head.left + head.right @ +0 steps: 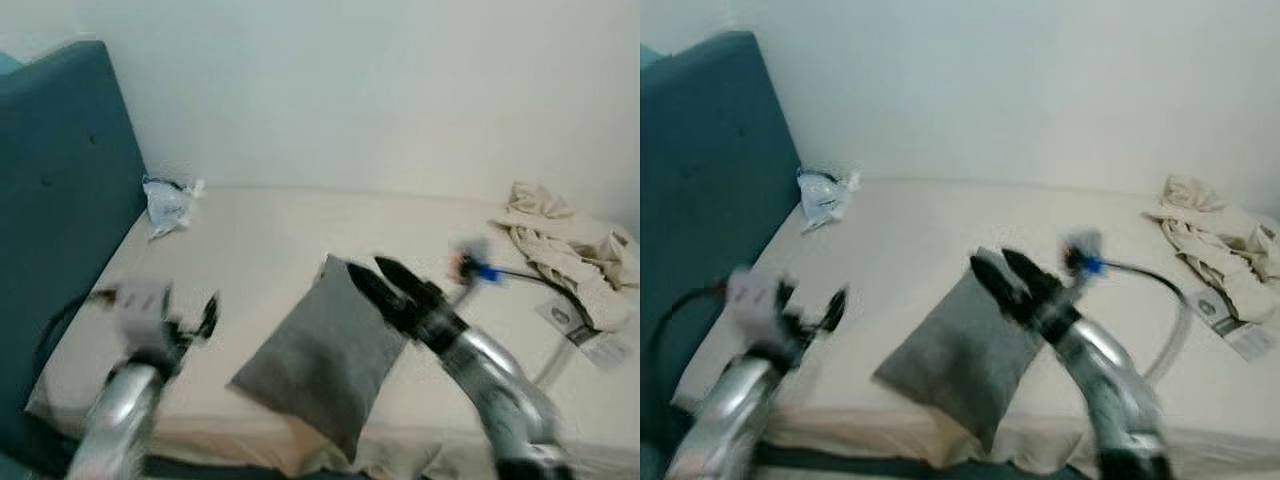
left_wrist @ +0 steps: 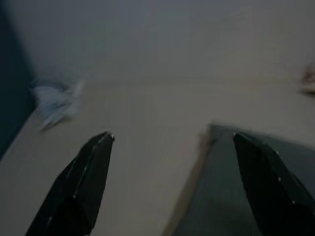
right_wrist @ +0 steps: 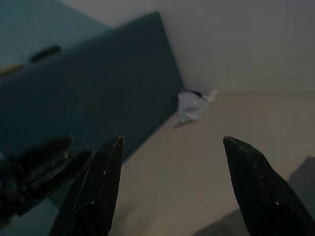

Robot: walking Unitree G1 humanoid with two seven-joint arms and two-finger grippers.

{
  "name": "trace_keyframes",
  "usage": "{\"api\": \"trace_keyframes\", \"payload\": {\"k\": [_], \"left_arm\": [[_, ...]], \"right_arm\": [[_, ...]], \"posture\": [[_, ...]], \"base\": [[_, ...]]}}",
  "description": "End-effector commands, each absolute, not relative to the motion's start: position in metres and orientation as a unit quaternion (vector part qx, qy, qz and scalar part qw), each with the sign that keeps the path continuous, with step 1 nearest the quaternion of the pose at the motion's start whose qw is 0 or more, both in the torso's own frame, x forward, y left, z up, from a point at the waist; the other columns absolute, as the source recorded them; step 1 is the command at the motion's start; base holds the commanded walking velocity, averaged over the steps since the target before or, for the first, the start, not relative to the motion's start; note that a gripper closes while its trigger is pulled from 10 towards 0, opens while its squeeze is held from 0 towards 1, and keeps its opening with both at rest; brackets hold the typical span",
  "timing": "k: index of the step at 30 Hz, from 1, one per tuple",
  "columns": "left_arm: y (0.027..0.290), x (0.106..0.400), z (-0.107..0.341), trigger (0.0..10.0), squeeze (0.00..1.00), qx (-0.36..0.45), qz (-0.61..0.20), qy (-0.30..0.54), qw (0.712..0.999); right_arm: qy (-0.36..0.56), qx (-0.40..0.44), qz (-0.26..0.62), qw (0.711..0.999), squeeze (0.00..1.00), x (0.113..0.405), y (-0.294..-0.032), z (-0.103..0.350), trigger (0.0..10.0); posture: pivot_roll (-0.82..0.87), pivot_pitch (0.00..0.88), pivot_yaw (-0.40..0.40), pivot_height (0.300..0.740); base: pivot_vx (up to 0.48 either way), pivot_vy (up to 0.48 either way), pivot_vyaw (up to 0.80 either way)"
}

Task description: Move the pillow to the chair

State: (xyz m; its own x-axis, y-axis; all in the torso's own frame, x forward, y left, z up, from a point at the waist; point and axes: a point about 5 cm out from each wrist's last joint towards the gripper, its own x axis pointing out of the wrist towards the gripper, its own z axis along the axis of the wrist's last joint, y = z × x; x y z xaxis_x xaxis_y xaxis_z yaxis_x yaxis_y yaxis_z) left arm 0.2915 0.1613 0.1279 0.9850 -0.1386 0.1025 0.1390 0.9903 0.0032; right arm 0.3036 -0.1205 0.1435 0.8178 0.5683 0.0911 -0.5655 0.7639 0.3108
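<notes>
Left eye view shows us reaching for the grey pillow (image 1: pixel 320 365) at the bed's (image 1: pixel 260 240) near edge, both the left gripper (image 1: pixel 185 325) and right gripper (image 1: pixel 385 285) spread apart and empty; next we must close around it.

A home bedroom: beige-sheeted bed (image 1: pixel 260 250), teal headboard (image 1: pixel 60 200), crumpled cloth (image 1: pixel 565 245).
</notes>
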Motion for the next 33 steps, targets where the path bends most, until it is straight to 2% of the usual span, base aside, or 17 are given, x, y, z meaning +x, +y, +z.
{"api": "trace_keyframes", "payload": {"k": [1, 5, 9, 11, 15, 19, 24, 26, 29, 30, 31, 33], "left_arm": [[0.164, 0.291, 0.120, 10.0, 0.00, 0.003, -0.056, -0.035, 0.998], [0.177, 0.273, 0.115, 10.0, 0.00, 0.004, -0.053, -0.018, 0.998], [0.195, 0.252, 0.105, 10.0, 0.00, 0.035, -0.054, 0.002, 0.998], [0.197, 0.251, 0.103, 10.0, 0.00, 0.038, -0.051, 0.004, 0.998], [0.186, 0.278, 0.101, 10.0, 0.00, 0.054, -0.027, -0.002, 0.998], [0.163, 0.295, 0.113, 10.0, 0.00, 0.077, -0.075, -0.024, 0.994], [0.214, 0.264, 0.106, 10.0, 0.00, 0.058, -0.012, 0.007, 0.998], [0.206, 0.274, 0.101, 10.0, 0.00, 0.084, -0.021, 0.009, 0.996], [0.182, 0.294, 0.106, 10.0, 0.00, 0.067, -0.038, -0.009, 0.997], [0.166, 0.304, 0.113, 10.0, 0.00, 0.041, -0.053, -0.020, 0.998], [0.163, 0.304, 0.114, 10.0, 0.00, 0.059, -0.071, -0.022, 0.995], [0.164, 0.303, 0.114, 10.0, 0.00, 0.067, -0.075, -0.022, 0.995]], "right_arm": [[0.015, 0.144, 0.279, 0.949, 0.00, 0.304, -0.129, 0.136, 10.0], [0.020, 0.137, 0.265, 0.954, 0.00, 0.289, -0.144, 0.131, 10.0], [0.023, 0.121, 0.253, 0.959, 0.00, 0.279, -0.143, 0.122, 10.0], [0.020, 0.119, 0.252, 0.960, 0.00, 0.279, -0.142, 0.122, 10.0], [0.023, 0.072, 0.192, 0.978, 0.00, 0.299, -0.134, 0.115, 10.0], [0.007, 0.011, 0.191, 0.981, 0.00, 0.307, -0.128, 0.118, 10.0], [-0.003, 0.032, 0.162, 0.986, 0.00, 0.278, -0.171, 0.113, 10.0], [-0.003, 0.018, 0.154, 0.988, 0.00, 0.285, -0.162, 0.112, 10.0], [-0.024, 0.026, 0.184, 0.982, 0.00, 0.298, -0.133, 0.121, 10.0], [-0.044, 0.006, 0.236, 0.971, 0.00, 0.304, -0.110, 0.131, 10.0], [-0.042, -0.023, 0.238, 0.970, 0.00, 0.310, -0.112, 0.133, 10.0], [-0.040, -0.028, 0.232, 0.971, 0.00, 0.311, -0.115, 0.132, 10.0]], "posture": [[-0.02, 0.021, -0.053, 0.740], [-0.03, 0.025, -0.039, 0.740], [-0.03, 0.035, -0.030, 0.740], [-0.03, 0.035, -0.030, 0.740], [-0.02, 0.036, -0.031, 0.740], [-0.02, 0.029, -0.011, 0.740], [-0.03, 0.041, -0.001, 0.740], [-0.02, 0.047, -0.007, 0.740], [-0.02, 0.049, -0.008, 0.740], [-0.03, 0.049, 0.001, 0.740], [-0.04, 0.051, 0.004, 0.740], [-0.04, 0.051, 0.004, 0.740]], "base": [[0.000, 0.000, 0.00], [0.000, 0.000, 0.00], [0.000, 0.000, 0.00], [0.000, 0.000, 0.00], [0.000, 0.000, 0.00], [0.000, 0.000, 0.00], [0.000, 0.000, 0.00], [0.000, 0.000, 0.00], [0.000, 0.000, 0.00], [0.000, 0.000, 0.00], [0.000, 0.000, 0.00], [0.000, 0.000, 0.00]]}}
